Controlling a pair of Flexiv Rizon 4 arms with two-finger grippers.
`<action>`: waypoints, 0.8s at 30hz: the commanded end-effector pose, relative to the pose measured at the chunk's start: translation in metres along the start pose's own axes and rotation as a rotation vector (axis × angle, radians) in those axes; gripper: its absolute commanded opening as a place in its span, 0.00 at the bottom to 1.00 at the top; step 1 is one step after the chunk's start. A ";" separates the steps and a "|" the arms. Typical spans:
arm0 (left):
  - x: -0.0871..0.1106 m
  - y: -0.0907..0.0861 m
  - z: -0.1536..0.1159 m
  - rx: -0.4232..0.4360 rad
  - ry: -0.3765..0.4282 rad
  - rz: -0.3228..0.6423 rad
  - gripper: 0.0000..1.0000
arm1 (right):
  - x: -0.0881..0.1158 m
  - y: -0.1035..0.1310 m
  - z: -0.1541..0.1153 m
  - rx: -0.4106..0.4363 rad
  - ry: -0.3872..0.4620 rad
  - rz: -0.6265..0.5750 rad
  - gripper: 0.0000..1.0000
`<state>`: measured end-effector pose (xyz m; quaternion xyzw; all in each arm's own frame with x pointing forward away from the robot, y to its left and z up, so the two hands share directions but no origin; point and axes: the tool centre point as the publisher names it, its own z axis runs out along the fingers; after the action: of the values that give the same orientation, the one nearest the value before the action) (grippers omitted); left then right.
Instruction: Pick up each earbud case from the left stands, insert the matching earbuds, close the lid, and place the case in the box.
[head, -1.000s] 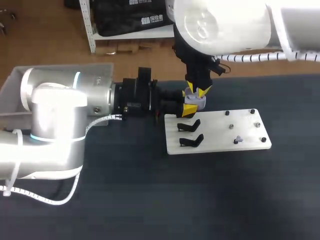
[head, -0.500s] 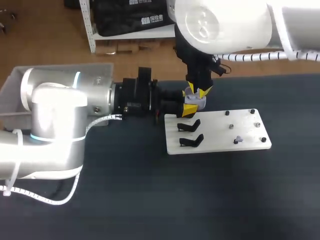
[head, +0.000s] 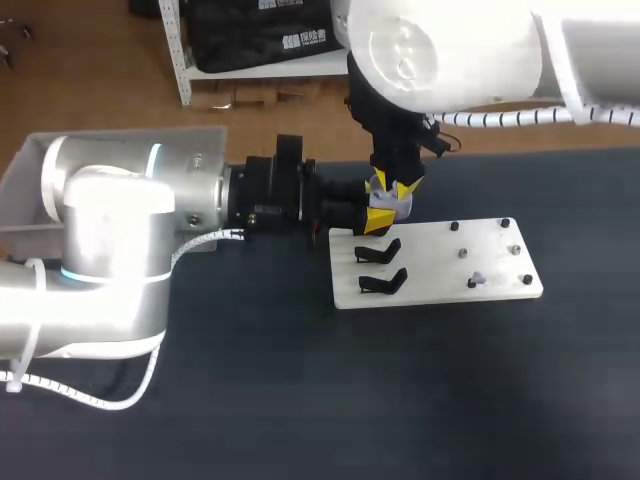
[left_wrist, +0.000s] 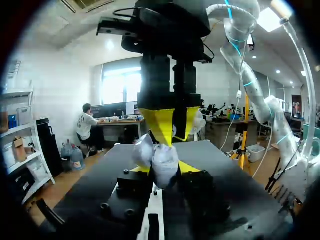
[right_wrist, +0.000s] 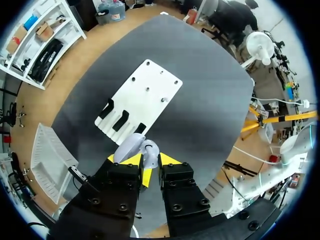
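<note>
A pale lavender earbud case (head: 388, 207) with its lid open is held well above the table by my left gripper (head: 374, 213), which is shut on its base (left_wrist: 165, 162); the lid (left_wrist: 143, 150) stands up beside it. My right gripper (head: 395, 185) points straight down onto the open case, its yellow tips close together on a small pale earbud (right_wrist: 149, 147). In the left wrist view its yellow fingers (left_wrist: 162, 125) come down right over the case. One more earbud (head: 477, 279) sits on the white plate (head: 440, 290).
The white plate carries three black stands (head: 378, 250), all bare, and several dark pegs (head: 506, 224). A grey box (head: 20, 195) stands at the far left behind my left arm. The dark table surface (head: 400, 400) spreads in front.
</note>
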<state>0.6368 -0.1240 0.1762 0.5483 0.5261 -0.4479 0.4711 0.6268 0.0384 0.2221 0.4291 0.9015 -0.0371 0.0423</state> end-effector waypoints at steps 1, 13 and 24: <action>0.002 -0.001 0.000 -0.006 -0.009 0.005 0.00 | 0.001 -0.001 0.002 0.003 0.001 0.000 0.00; 0.002 -0.001 0.000 -0.006 -0.009 0.005 0.00 | 0.003 -0.001 0.009 0.016 0.018 0.003 0.00; 0.002 -0.001 0.000 -0.006 -0.009 0.005 0.00 | 0.006 -0.007 -0.001 -0.009 0.012 -0.002 0.40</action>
<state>0.6371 -0.1238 0.1762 0.5482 0.5260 -0.4479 0.4714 0.6247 0.0417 0.2199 0.4289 0.9021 -0.0352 0.0328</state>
